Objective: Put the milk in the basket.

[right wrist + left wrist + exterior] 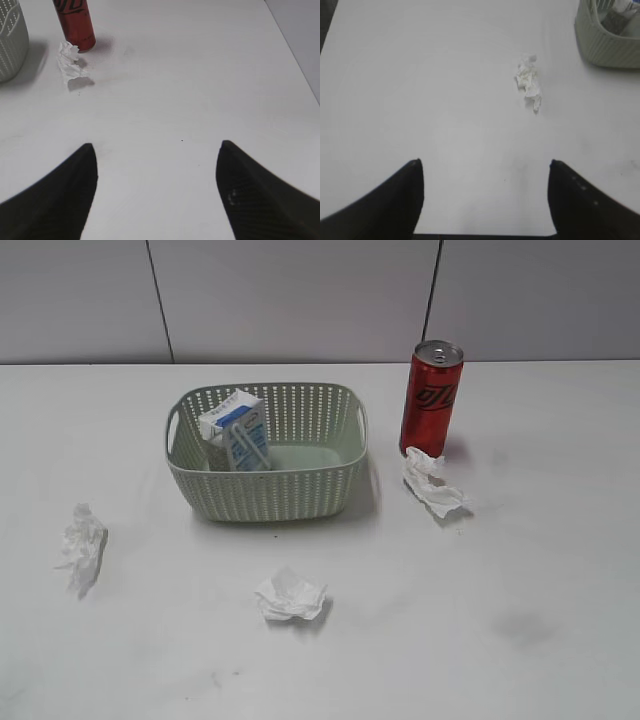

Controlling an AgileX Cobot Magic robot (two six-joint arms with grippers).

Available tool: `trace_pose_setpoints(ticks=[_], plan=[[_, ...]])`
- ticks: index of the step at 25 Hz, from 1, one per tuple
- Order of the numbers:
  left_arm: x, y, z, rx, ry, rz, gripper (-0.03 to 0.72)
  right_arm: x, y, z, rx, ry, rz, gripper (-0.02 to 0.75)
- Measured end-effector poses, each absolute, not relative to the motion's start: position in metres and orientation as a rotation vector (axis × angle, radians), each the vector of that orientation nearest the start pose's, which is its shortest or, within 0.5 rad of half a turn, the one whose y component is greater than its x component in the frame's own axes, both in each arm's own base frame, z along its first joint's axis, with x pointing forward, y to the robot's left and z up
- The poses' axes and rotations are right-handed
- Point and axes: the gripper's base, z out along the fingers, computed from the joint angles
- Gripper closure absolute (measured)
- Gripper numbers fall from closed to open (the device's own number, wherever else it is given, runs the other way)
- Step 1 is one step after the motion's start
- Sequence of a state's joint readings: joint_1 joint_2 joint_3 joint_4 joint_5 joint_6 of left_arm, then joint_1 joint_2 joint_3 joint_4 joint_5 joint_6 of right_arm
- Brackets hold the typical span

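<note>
The milk [235, 429], a small white carton with blue print and a wrapped straw, leans tilted inside the pale green basket [270, 490], against its left side. The basket's corner shows at the top right of the left wrist view [605, 47] and at the top left of the right wrist view [12, 45]. Neither gripper shows in the exterior view. My left gripper [485, 162] is open and empty over bare table. My right gripper [156, 144] is open and empty over bare table, well away from the basket.
A red can [431, 397] stands right of the basket and also shows in the right wrist view [75, 22]. Crumpled tissues lie beside the can [432, 483], in front of the basket [290, 597] and at the left [82, 545]. One tissue [529, 80] shows in the left wrist view.
</note>
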State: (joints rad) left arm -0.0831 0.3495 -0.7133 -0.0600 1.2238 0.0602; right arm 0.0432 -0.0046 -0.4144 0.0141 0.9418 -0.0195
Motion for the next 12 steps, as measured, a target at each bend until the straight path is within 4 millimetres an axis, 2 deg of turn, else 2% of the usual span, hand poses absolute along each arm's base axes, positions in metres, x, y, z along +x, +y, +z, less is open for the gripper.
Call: trace_pose_setpoints(ticks=[3,6,12], plan=[[0.01,-0.004,0.312,0.167,2.267,-0.056,0.101,0.008,0.001,0.263,-0.062,2.005,0.032,0.15],[0.001,-0.001,0.298,0.162,2.241,-0.02,0.101,0.008,0.001,0.263,-0.062,2.005,0.032,0.15],[0.01,-0.001,0.27,0.159,2.211,-0.013,0.101,0.008,0.001,0.263,-0.062,2.005,0.032,0.15]])
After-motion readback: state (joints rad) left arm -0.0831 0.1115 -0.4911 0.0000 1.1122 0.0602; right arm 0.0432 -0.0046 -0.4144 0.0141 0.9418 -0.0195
